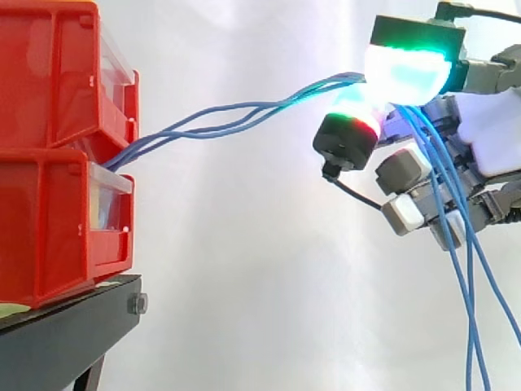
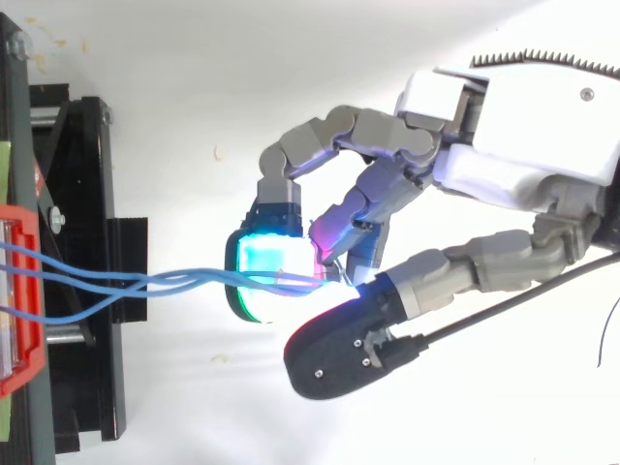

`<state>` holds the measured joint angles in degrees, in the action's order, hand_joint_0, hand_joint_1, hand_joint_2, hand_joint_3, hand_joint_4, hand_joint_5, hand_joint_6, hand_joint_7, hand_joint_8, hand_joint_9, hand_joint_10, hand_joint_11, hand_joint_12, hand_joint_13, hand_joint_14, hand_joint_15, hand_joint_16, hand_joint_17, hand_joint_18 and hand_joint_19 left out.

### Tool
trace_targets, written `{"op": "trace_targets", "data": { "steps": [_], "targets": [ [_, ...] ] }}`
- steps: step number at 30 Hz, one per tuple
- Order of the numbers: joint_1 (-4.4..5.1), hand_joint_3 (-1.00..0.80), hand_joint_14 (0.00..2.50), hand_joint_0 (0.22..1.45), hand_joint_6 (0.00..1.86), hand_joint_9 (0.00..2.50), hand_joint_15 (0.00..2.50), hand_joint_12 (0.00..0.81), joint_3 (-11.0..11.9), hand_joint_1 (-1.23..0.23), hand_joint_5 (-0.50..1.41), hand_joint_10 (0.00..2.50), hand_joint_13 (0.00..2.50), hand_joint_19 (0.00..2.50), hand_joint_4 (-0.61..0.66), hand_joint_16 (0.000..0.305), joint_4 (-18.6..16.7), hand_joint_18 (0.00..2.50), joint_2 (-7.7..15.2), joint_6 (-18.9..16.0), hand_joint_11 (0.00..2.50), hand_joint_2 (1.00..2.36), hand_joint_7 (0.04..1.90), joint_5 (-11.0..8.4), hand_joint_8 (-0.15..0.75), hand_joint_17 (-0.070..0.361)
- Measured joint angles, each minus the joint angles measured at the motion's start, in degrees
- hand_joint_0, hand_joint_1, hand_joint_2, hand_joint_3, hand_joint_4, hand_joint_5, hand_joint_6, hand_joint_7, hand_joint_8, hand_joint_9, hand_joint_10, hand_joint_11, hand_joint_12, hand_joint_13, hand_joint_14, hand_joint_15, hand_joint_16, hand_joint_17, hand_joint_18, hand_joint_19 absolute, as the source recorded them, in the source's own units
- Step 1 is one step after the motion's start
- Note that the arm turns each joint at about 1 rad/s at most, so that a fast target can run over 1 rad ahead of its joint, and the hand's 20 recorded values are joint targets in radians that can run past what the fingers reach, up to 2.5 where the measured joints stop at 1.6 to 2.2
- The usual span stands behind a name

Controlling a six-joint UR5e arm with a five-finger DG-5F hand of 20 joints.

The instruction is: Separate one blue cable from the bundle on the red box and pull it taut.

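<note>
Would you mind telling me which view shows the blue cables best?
The side view: the blue cables run from between the red bins to the hand, then hang down past it. The top view shows them from the bin to the pinching fingertips.

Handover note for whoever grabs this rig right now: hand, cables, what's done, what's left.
Hand: shut on the blue cables, pinched between its fingers, out in the air away from the red bins.
Cables: they run from between the two stacked bins across to the pinch, and the loose ends hang down past the palm.
Done: the bundle is grasped and drawn out from the bins.
Left: several strands are in the pinch, not one, and they look wavy rather than taut. Single out one cable, then pull it tight.
</note>
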<state>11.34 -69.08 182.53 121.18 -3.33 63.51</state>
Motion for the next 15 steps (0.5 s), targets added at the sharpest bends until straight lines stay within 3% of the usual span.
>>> {"op": "trace_targets", "data": {
  "steps": [2, 9, 15],
  "targets": [
    [0.0, -0.5, 0.02, 0.44, 0.84, 1.07, 0.65, 0.443, 0.0, -0.5, -0.14, 0.02, 0.97, 0.75, -0.02, 0.058, 0.0, 1.01, 0.0, 0.0, 1.01, 1.0, 1.13, 0.02, 0.394, 0.131],
    [0.0, -0.5, 0.01, 0.41, 0.84, 1.09, 0.65, 0.462, 0.0, -0.48, -0.14, 0.02, 0.99, 0.74, -0.01, 0.063, 0.0, 1.04, 0.0, 0.0, 1.0, 1.0, 1.13, 0.01, 0.407, 0.141],
    [0.0, -0.5, 0.02, 0.6, 0.83, 1.08, 0.66, 0.392, 0.0, -0.57, -0.14, 0.02, 0.95, 0.81, -0.04, 0.047, 0.1, 0.94, 0.0, 0.0, 1.02, 1.0, 1.2, 0.02, 0.339, 0.106]
  ]
}}
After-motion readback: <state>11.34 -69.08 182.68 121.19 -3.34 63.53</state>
